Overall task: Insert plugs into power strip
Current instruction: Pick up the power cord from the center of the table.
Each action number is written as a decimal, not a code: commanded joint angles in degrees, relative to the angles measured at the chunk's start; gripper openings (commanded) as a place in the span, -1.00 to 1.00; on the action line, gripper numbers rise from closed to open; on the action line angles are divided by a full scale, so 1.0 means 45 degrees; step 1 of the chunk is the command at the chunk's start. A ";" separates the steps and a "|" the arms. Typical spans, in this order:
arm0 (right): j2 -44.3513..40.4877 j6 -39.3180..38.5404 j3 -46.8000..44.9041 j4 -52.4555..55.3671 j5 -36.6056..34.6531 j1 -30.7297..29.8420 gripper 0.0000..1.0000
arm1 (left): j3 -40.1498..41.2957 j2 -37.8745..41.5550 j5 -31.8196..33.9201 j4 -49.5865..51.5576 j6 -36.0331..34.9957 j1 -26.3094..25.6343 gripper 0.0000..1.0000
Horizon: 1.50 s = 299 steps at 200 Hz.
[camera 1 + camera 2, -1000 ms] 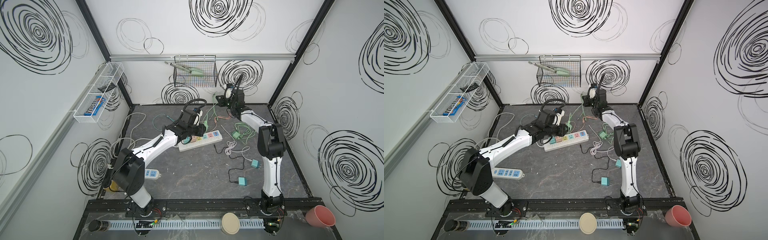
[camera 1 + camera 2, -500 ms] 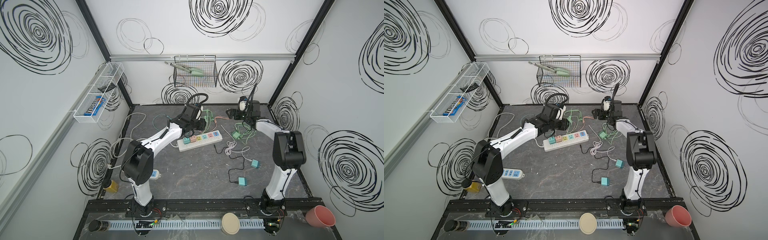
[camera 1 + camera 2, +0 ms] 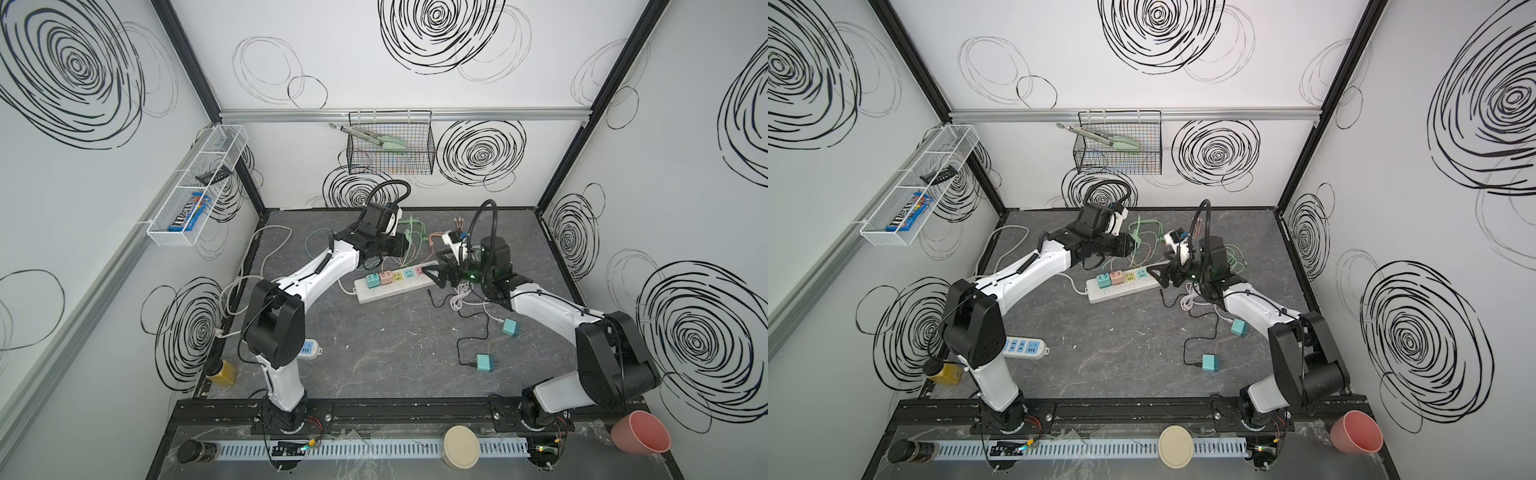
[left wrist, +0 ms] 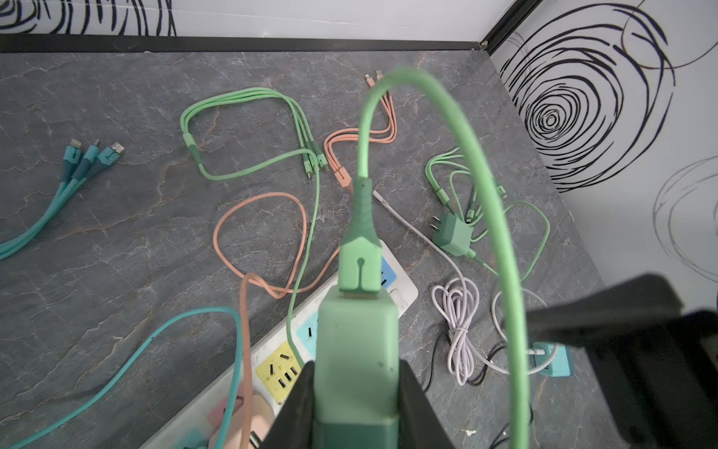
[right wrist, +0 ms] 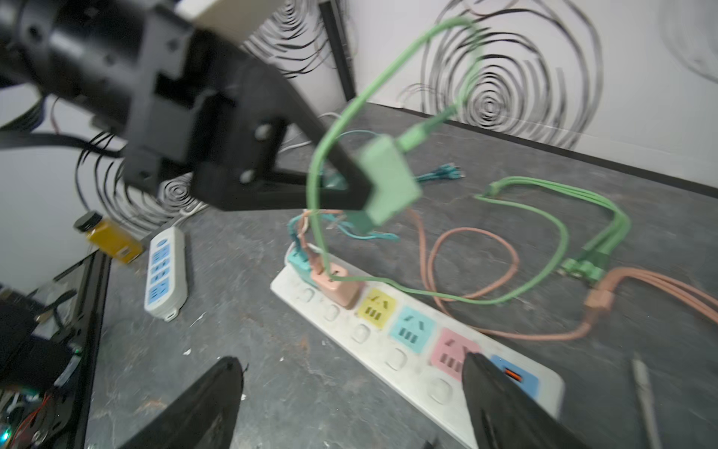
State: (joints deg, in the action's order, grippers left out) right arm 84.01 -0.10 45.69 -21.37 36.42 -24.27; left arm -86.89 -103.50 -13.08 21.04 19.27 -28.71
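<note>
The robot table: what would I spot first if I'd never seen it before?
Probably the mint green plug pinched in the left tool, up in the air near the white power strip, its cable looping high. Next, the strip's bright coloured sockets, and the right tool gaping open at one end of it.

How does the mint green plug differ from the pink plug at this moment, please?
The mint green plug is clamped in the left end effector, in the air above the power strip; the pink plug sits in a strip socket, ungripped. The mint green plug's cable arcs through the air; the pink plug's cable loops on the table. Both are boxy cubes trailing cables.
</note>
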 commanded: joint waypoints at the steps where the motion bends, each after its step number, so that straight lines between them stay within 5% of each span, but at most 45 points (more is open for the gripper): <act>1: 0.0136 -0.1695 -0.0552 -0.1975 -0.0948 -0.0985 0.86 | -0.0241 0.0455 -0.0391 -0.0144 -0.0180 0.0064 -1.00; 47: 0.1850 -0.1117 0.0432 -0.2713 -0.3142 -0.1761 0.86 | -0.0027 0.0713 -0.0543 -0.0276 -0.0128 0.0106 -1.00; 163: 0.4259 -0.0567 0.1218 -0.4848 -0.4879 -0.2472 0.57 | 0.0339 0.1046 -0.0838 -0.0485 -0.0015 0.0313 -1.00; 187: 0.4397 -0.0500 0.1317 -0.4794 -0.5108 -0.2477 0.31 | 0.0552 0.1254 -0.0923 -0.0607 0.0014 0.0446 -1.00; 231: 0.3496 -0.0317 0.1401 -0.3618 -0.6924 -0.2242 -0.68 | 0.1050 0.1744 -0.0865 -0.0689 -0.0041 0.0756 -1.00; 299: 0.3601 0.0338 0.3061 -0.2236 -0.5829 0.0241 -0.84 | 0.1514 0.2034 -0.0760 -0.0545 -0.0484 0.0682 -1.00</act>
State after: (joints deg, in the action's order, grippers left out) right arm 98.39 -0.43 54.19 -34.94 8.73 -26.39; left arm -80.88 -96.40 -16.34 20.12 19.07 -25.39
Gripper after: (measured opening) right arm 0.088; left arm 0.305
